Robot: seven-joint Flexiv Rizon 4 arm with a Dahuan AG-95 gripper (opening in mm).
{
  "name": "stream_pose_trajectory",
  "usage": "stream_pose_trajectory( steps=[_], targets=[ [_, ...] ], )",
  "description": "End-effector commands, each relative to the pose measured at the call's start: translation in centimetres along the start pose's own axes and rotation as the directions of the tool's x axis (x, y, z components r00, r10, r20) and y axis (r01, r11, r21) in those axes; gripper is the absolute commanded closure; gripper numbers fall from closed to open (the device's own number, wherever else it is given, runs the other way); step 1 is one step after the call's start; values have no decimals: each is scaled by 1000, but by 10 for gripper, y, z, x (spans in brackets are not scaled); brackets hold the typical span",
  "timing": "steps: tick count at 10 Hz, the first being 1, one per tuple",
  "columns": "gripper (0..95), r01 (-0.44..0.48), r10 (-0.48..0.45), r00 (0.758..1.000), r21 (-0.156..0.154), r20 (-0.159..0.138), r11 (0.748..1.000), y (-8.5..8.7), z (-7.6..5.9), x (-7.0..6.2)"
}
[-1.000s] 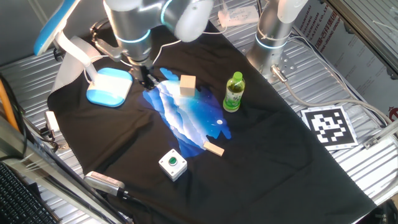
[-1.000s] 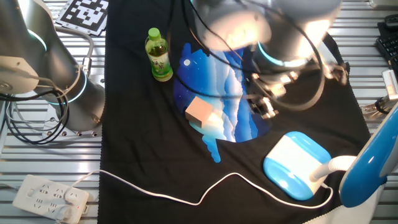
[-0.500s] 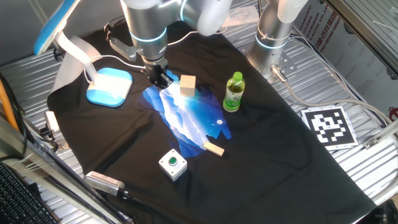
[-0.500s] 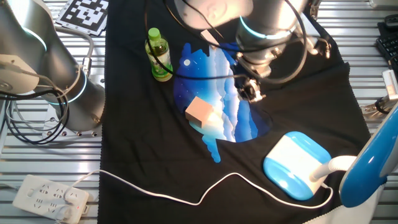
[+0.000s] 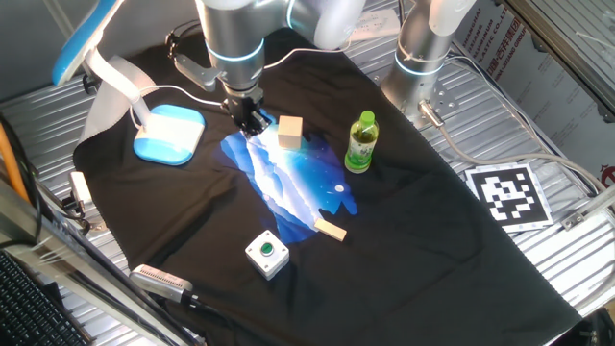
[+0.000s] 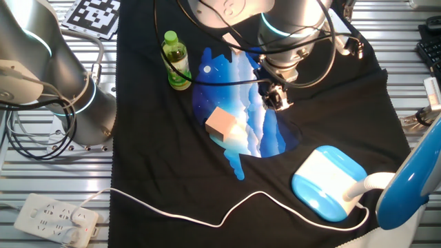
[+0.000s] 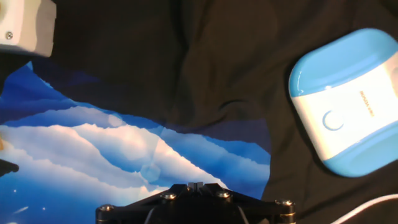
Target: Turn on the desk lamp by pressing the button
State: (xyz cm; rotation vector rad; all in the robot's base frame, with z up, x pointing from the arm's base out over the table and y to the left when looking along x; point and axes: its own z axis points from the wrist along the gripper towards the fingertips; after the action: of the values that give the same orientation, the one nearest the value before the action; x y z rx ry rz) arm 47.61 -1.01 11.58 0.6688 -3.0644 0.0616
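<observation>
The desk lamp has a light-blue and white oval base (image 5: 169, 135) at the left of the black cloth, a white curved neck (image 5: 120, 82) and a long blue head (image 5: 86, 38). The base also shows in the other fixed view (image 6: 329, 182) and in the hand view (image 7: 348, 102). The button (image 7: 333, 121) is a small pale ring on the base's white band. My gripper (image 5: 253, 122) hangs over the edge of the blue print, to the right of the base and apart from it; it also shows in the other fixed view (image 6: 277, 102). In the hand view (image 7: 196, 185) its fingertips touch, with nothing between them.
A wooden block (image 5: 289, 132) lies just right of the gripper. A green bottle (image 5: 361, 142) stands further right. A green button on a white box (image 5: 266, 255) and a small wooden piece (image 5: 330, 229) lie near the front. A white cable (image 6: 207, 213) runs to a power strip (image 6: 55, 219).
My gripper has moved away from the lamp base, to the right, over the blue print toward the wooden block. The lamp has not moved.
</observation>
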Motion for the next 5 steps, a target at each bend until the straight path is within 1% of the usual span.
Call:
stream_pose_trajectory(
  steps=[1,2,4,5],
  targets=[
    [950,7,-7,1000,-2,3,1000,1,0,2],
    [950,8,-8,1000,-19,9,1000,0,0,2],
    [950,-30,30,999,-67,10,997,0,0,2],
    [950,-41,42,999,-74,11,996,0,0,2]
  ],
)
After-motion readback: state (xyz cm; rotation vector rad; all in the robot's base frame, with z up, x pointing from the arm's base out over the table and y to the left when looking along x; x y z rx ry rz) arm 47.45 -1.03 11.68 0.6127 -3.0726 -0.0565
